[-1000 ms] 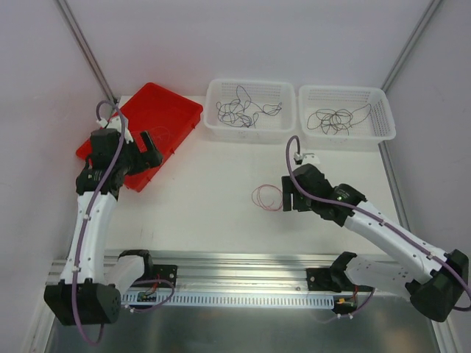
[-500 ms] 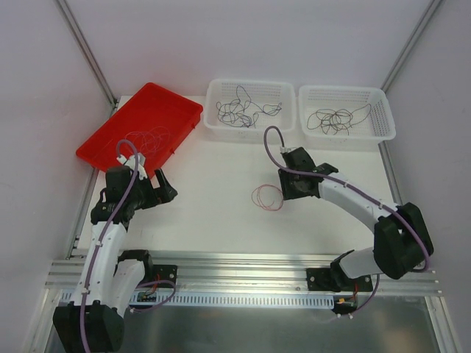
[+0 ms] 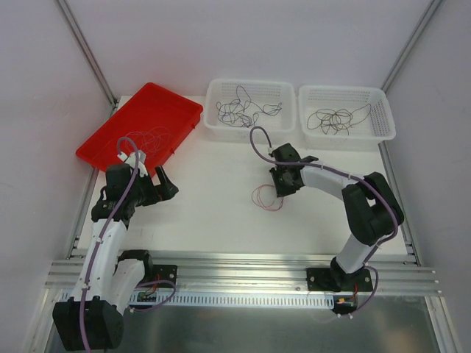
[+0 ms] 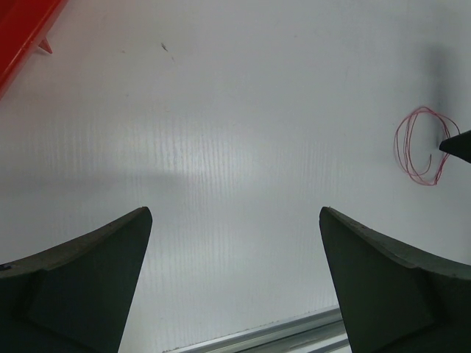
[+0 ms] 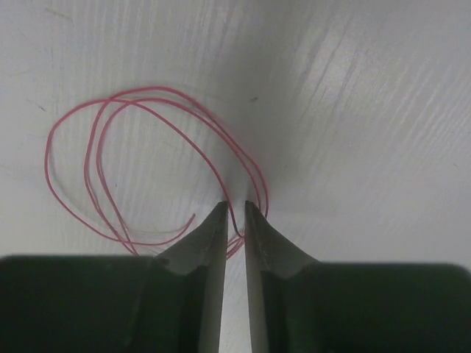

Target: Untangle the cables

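From above: the red-pink cable [image 3: 266, 197] lies coiled on the table [image 3: 213, 220] at the right gripper [image 3: 282, 187]. Left wrist: the left gripper [image 4: 234, 215] has its jaws wide apart. Right wrist: the jaws narrow to a slit astride one strand; clamped or not, I cannot tell.
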{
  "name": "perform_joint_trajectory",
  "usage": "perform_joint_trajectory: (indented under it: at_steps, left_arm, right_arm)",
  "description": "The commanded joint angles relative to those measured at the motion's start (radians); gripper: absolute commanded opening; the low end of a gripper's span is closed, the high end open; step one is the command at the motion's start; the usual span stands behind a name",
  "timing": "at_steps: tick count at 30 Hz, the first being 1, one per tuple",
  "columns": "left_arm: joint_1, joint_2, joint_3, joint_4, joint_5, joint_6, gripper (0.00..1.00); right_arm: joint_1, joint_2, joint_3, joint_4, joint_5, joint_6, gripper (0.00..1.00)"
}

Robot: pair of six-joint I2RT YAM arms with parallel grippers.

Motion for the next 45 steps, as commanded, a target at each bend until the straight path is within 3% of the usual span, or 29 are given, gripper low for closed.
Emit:
perform_joint_trajectory:
  at_steps: [1,2,4,10,17,22,29,34,38,45]
  left_arm:
    - [-0.009,0.002,0.016,0.033,0.038,-0.005,0.99]
    - [-0.011,-0.001,0.014,0.034,0.035,-0.005,0.99]
    - [-0.011,-0.004,0.013,0.033,0.035,-0.005,0.99]
    - [-0.011,0.003,0.013,0.034,0.043,-0.008,0.99]
    - [-0.011,0.011,0.013,0.036,0.054,-0.008,0.99]
    - [-0.011,0.014,0.011,0.036,0.071,-0.007,0.99]
    - [-0.060,0.006,0.008,0.093,0.202,-0.030,0.99]
    - [-0.372,0.002,0.060,0.145,0.108,-0.040,0.99]
    - [-0.524,0.018,0.101,0.272,0.032,-0.036,0.99]
    - [-0.756,0.155,0.183,0.419,-0.034,0.113,0.99]
  right_arm:
    - [-0.002,0.017,0.055,0.023,-0.015,-0.020,0.16]
    - [-0.002,0.014,0.060,0.014,-0.018,-0.022,0.06]
    - [0.002,-0.001,0.069,-0.001,-0.021,-0.027,0.01]
    - [0.051,-0.153,0.156,-0.136,0.016,-0.074,0.01]
    - [0.109,-0.328,0.406,-0.305,0.005,-0.100,0.01]
    - [0.137,-0.455,0.502,-0.253,-0.019,-0.067,0.01]
    - [0.137,-0.510,0.562,-0.239,-0.119,-0.014,0.01]
    - [0.137,-0.535,0.520,-0.210,-0.170,0.033,0.01]
    - [0.138,-0.553,0.473,-0.176,-0.190,0.078,0.01]
    - [0.138,-0.586,0.421,-0.147,-0.191,0.124,0.01]
